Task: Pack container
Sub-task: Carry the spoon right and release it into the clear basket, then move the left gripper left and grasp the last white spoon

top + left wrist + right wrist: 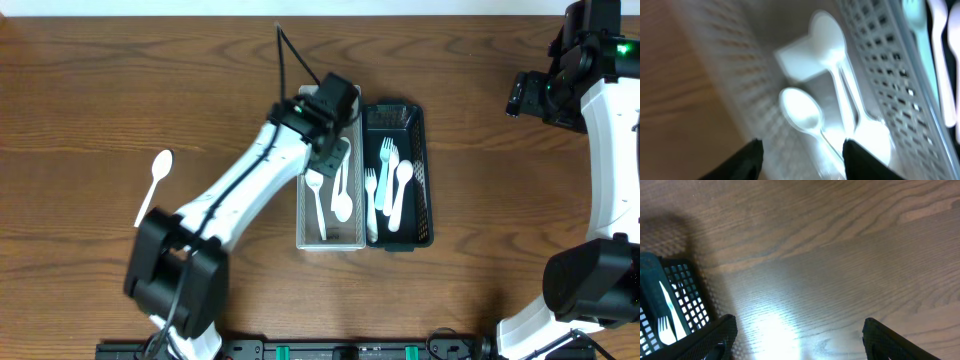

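A white mesh basket (303, 225) holds white plastic spoons (341, 200). Beside it on the right, a dark mesh basket (427, 180) holds white forks (388, 160) and a spoon. One white spoon (158, 172) lies loose on the table at the left. My left gripper (337, 155) hovers over the white basket, open and empty; its wrist view shows spoons (802, 110) below the open fingers (802, 157). My right gripper (520, 97) is open and empty at the far right, over bare table (800, 335), with the dark basket (685, 300) at its left.
The wooden table (130, 90) stretches around the baskets. The right arm's body (610, 150) stands along the right edge. The left arm's base (175, 275) is at the front left.
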`<control>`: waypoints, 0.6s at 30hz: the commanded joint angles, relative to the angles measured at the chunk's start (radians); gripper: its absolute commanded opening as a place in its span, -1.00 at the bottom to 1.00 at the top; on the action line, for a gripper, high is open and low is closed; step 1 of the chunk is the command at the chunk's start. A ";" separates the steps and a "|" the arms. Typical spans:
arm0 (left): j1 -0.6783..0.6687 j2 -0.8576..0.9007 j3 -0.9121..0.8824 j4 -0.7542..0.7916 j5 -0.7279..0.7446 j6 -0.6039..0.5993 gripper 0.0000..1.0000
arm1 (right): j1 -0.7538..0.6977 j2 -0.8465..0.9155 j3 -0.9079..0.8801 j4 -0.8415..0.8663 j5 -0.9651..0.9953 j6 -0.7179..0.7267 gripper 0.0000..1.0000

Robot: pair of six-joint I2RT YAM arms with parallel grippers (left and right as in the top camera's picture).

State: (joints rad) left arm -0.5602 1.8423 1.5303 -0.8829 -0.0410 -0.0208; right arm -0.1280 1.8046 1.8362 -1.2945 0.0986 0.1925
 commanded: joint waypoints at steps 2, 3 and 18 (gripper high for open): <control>0.110 -0.179 0.137 -0.116 -0.252 0.002 0.51 | -0.010 0.008 -0.004 0.000 0.008 -0.015 0.67; 0.162 -0.207 0.141 -0.132 -0.259 0.002 0.66 | -0.010 0.008 -0.004 0.000 0.008 -0.015 0.68; 0.835 -0.060 0.040 -0.183 -0.003 0.166 0.96 | -0.010 0.008 -0.004 0.001 0.007 -0.015 0.68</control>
State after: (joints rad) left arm 0.2478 1.7275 1.6024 -1.0645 -0.1169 0.0597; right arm -0.1280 1.8050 1.8362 -1.2934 0.0986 0.1925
